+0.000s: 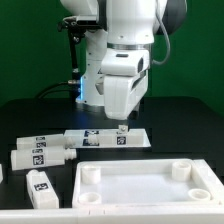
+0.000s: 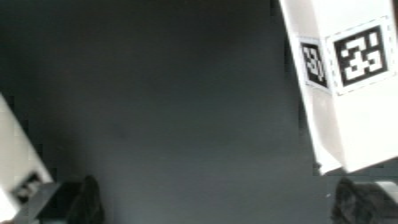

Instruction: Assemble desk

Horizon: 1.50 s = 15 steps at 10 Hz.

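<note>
The white rimmed tabletop (image 1: 150, 188) with round corner sockets lies at the front of the exterior view's right. Four short white tagged legs lie on the exterior view's left: one (image 1: 42, 155), one (image 1: 42, 186), one, and one cut off by the edge (image 1: 2, 174). My gripper (image 1: 122, 124) hangs over the black table just in front of the marker board (image 1: 105, 138). In the wrist view its fingertips (image 2: 71, 200) stand wide apart with only dark table between them (image 2: 214, 205). It is open and empty. A white piece with tags on two faces (image 2: 350, 60) lies beside one fingertip, not touching it.
The robot's white body (image 1: 125, 60) stands behind the marker board. Another white edge (image 2: 15, 130) shows at the side of the wrist view. The black table (image 1: 180, 125) stretches to the exterior view's right of the arm.
</note>
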Motion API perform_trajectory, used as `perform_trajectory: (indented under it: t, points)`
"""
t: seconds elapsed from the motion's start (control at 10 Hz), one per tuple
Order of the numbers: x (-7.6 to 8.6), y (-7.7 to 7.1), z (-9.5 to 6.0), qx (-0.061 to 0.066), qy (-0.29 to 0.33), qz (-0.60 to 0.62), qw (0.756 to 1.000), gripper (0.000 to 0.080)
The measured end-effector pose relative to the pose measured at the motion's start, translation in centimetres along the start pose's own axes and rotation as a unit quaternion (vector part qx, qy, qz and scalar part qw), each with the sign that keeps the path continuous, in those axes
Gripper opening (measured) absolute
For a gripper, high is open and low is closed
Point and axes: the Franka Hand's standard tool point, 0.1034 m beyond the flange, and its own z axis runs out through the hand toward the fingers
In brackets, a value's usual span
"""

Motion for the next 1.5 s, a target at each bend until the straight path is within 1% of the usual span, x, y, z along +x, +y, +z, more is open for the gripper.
perform_trajectory:
  t: [0.1, 0.2, 0.5, 0.6, 0.7, 0.8, 0.9, 1.2, 1.3, 1.4, 1.5]
  points:
    - [0.1, -2.0, 1.0, 0.000, 0.001, -0.005, 1.000, 0.0649]
    - [0.0, -2.7, 1.4, -0.005, 0.004, -0.009, 1.000, 0.0649]
    - [-0.1, -2.6, 1.4, -0.003, 0.003, -0.006, 1.000, 0.0649]
    - [-0.2, -2.6, 1.5, -0.005, 0.004, -0.006, 1.000, 0.0649]
    - [-0.3, -3.2, 2.2, -0.012, 0.007, -0.008, 1.000, 0.0649]
    - [-0.4, -4.0, 3.0, -0.008, 0.006, -0.008, 1.000, 0.0649]
    - [-0.6, -4.3, 3.8, -0.006, 0.004, -0.008, 1.000, 0.0649]
    - [-1.8, -4.2, 5.4, 0.008, -0.002, 0.002, 1.000, 0.0649]
    - [-2.0, -4.2, 5.4, 0.009, -0.003, 0.005, 1.000, 0.0649]
    - [-1.9, -4.2, 5.4, 0.009, -0.003, 0.006, 1.000, 0.0624]
    - [-2.0, -4.2, 5.5, 0.009, -0.003, 0.006, 1.000, 0.0624]
